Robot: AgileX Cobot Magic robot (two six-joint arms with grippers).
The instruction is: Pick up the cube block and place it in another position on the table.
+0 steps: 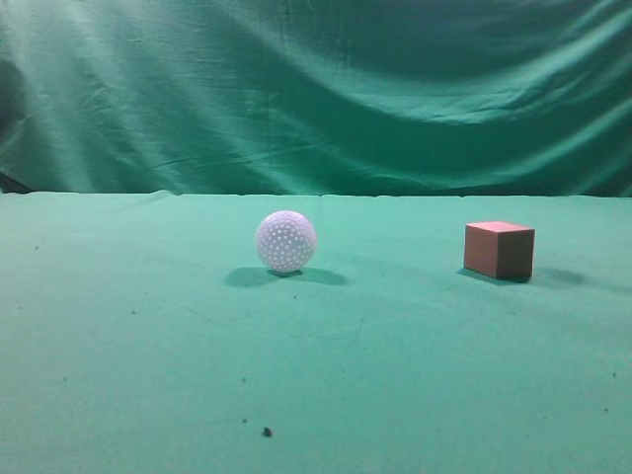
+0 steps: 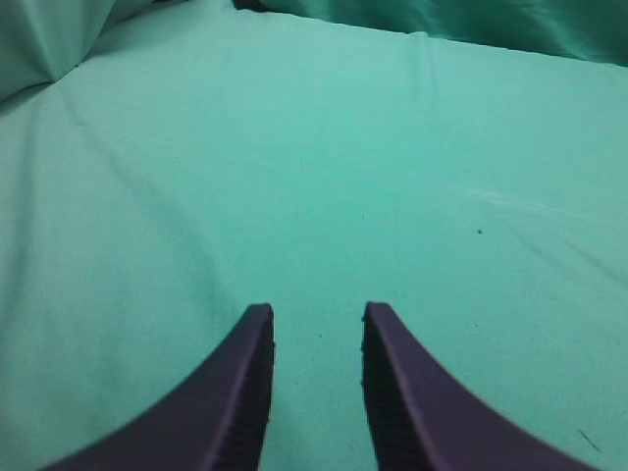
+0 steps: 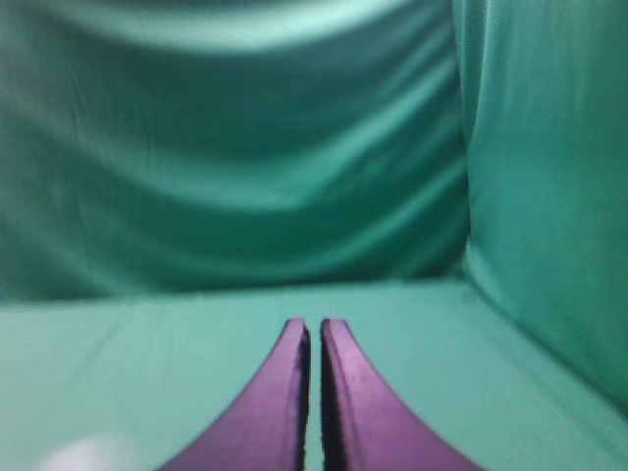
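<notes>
- The cube block [image 1: 500, 250] sits flat on the table [image 1: 148, 375], off to the right in the exterior view, a corner edge turned toward the camera. Nothing is touching it, so the pick hasn't started as far as I can tell.
- A white dimpled ball [image 1: 286, 241], looks like a golf ball, rests near the middle, well apart from the cube on its left. My guess is it's just a distractor, and the gap between them leaves room to come down on the cube without bumping it.
- Neither arm shows in the exterior view, so both look parked off to the sides.
- Left gripper [image 2: 316, 329]: fingers spread with a clear gap, nothing between them, angled down over bare green cloth. No cube or ball in its wrist view.
- Right gripper [image 3: 314, 339]: fingers pressed together, only a thin slit between them, holding nothing. It points nearly level, toward the backdrop curtain [image 3: 235, 147], not down at the table. There's a pale blur at the bottom left of that view, can't say what it is.
- Since the cube is on the right side, I'd bet the right arm takes it, but it would need to spread its gripper first and tip downward.
</notes>
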